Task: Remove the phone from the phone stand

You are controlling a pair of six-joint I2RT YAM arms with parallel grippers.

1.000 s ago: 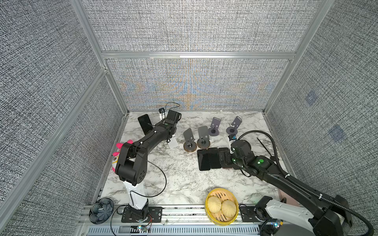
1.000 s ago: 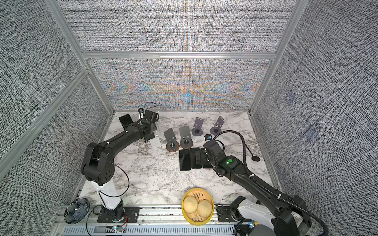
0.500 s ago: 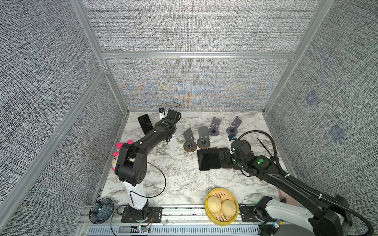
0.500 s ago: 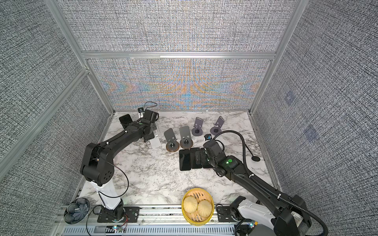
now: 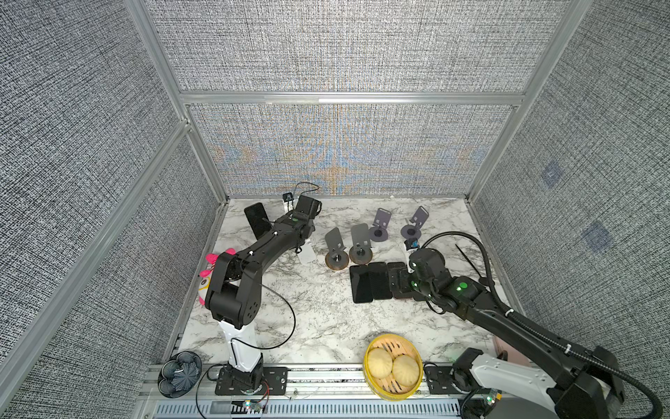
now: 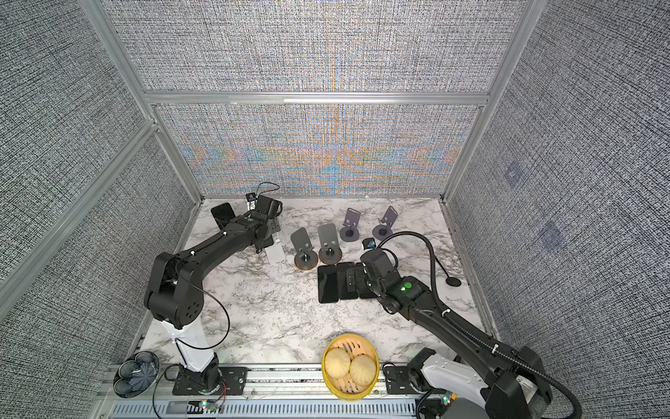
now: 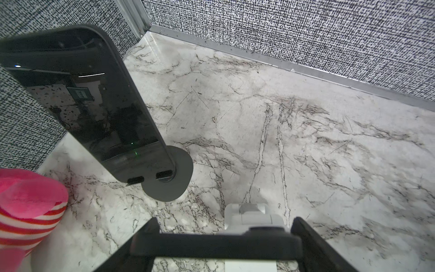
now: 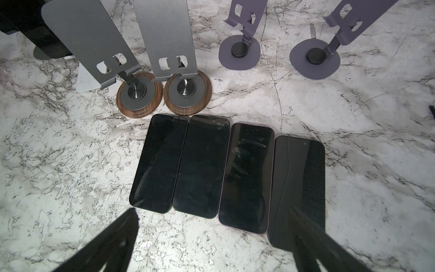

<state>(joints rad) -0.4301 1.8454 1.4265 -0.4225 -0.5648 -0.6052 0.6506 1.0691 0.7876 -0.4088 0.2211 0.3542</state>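
Note:
A black phone (image 7: 82, 101) leans on a grey phone stand (image 7: 169, 181) in the back left corner, also in both top views (image 5: 257, 221) (image 6: 223, 214). A second black phone (image 7: 211, 245) lies edge-on across a white stand (image 7: 247, 216) (image 5: 307, 255). My left gripper (image 7: 224, 220) (image 5: 302, 246) is open, one finger at each end of that phone. Several phones (image 8: 200, 164) (image 5: 369, 283) lie flat in a row. My right gripper (image 8: 213, 209) (image 5: 398, 281) hovers open above them, holding nothing.
Two empty grey stands on wooden bases (image 5: 337, 246) (image 5: 360, 243) and two purple ones (image 5: 379, 226) (image 5: 413, 225) stand behind the flat phones. A steamer basket (image 5: 367, 362) of buns sits at the front. A pink plush toy (image 7: 28, 202) lies by the left wall.

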